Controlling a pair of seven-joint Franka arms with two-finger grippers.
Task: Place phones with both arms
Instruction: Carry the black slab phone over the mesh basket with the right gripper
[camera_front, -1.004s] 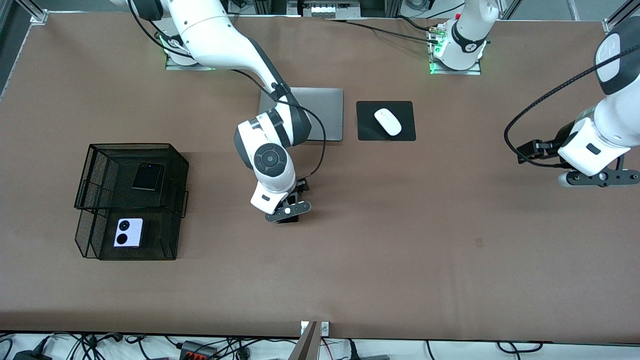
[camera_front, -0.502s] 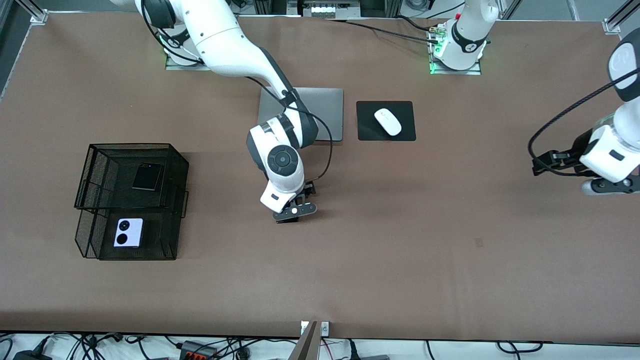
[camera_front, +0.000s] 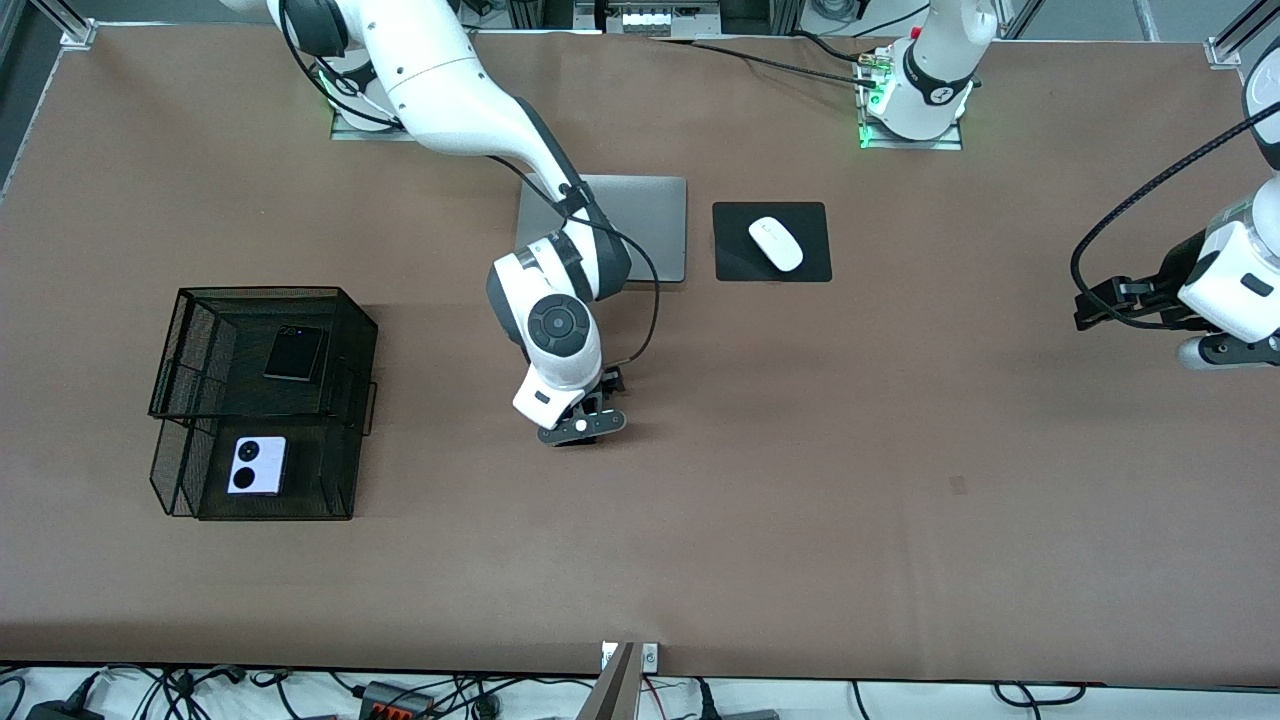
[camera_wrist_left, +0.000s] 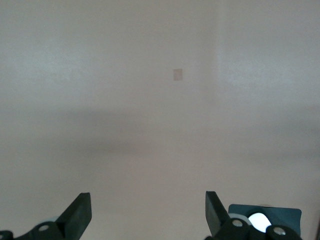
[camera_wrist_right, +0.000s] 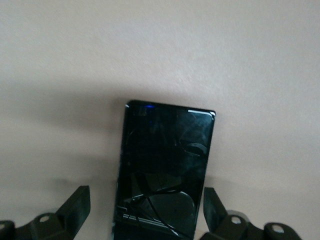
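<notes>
A: Progress check?

B: Two phones are already sitting in the black wire-mesh two-tier tray (camera_front: 352, 318), well off toward the right arm's end of the bench from the right pincer. The small squarish black phone with the tiny dot (camera_front: 296, 354) is lying on the upper tier, and the squarish lilac-white phone with two black circles (camera_front: 256, 465) is lying on the lower tier.

A: And the third?

B: The long black slab phone (camera_wrist_right: 165, 172) is lying flat on the brown bench (camera_front: 800, 500), directly under the right pincer (camera_wrist_right: 145, 212). It's showing between the two fingers in the right wrist view and is hidden under the arm in the front view. Looks like the last one left to place, I'd say.

A: Is the right pincer gripping it?

B: No, the fingers are standing wide, one on each side of the slab, not pressing on it as far as I can tell. The right arm is reaching from its base over the silver closed laptop (camera_front: 650, 220), wrist pointing down.

A: Left side?

B: The left pincer (camera_wrist_left: 148, 212) is also standing wide and empty, hanging over bare bench at the left arm's end, well apart from every phone. That arm is waiting. The white computer mouse (camera_front: 776, 243) on its black mouse pad (camera_front: 735, 262) is lying untouched, between the two pincers.
</notes>
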